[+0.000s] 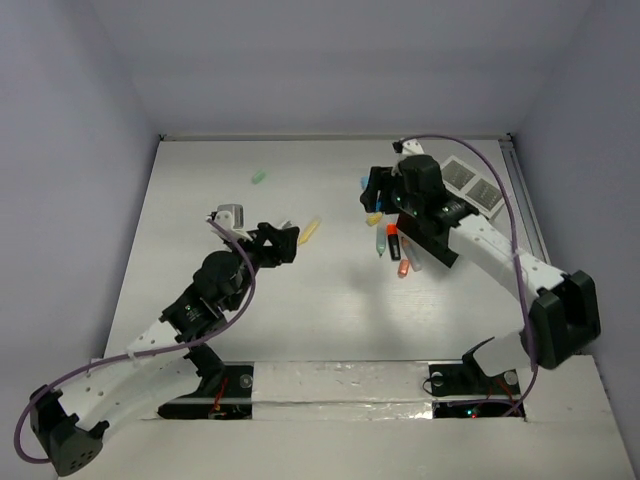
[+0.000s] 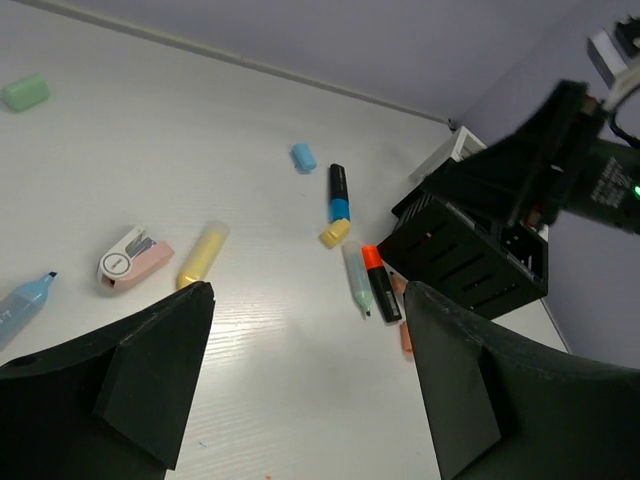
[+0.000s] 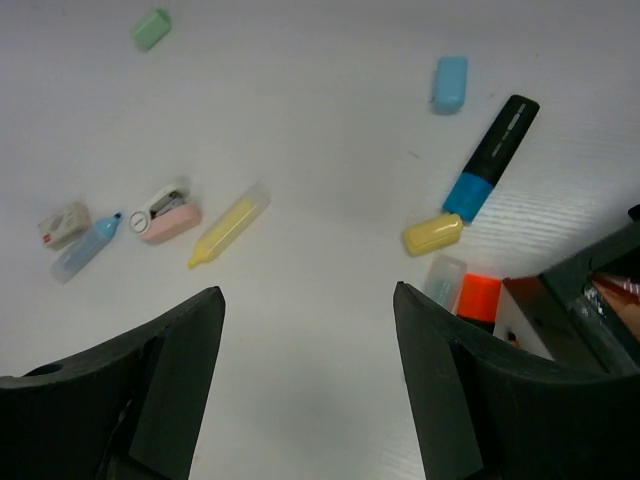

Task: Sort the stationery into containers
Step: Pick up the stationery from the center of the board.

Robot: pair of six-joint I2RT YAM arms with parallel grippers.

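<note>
My left gripper (image 1: 283, 242) (image 2: 308, 290) is open and empty, above bare table just left of a yellow marker (image 2: 202, 254). My right gripper (image 1: 375, 195) (image 3: 306, 290) is open and empty, raised left of the black box (image 2: 465, 250), whose white tray (image 1: 470, 180) lies behind it. By the box lie a yellow eraser (image 3: 433, 233), a dark marker with a blue band (image 3: 494, 155), a blue eraser (image 3: 450, 82), a mint marker (image 2: 356, 281), an orange-capped black marker (image 2: 380, 285) and an orange marker (image 1: 404, 266). A mint green eraser (image 1: 258, 178) lies far back.
A pink and white tape dispenser (image 3: 167, 213), a light blue marker (image 3: 87, 246) and a small beige block (image 3: 63, 224) lie near the left gripper. The right arm (image 1: 500, 250) reaches over the box. Grey walls close the table on three sides.
</note>
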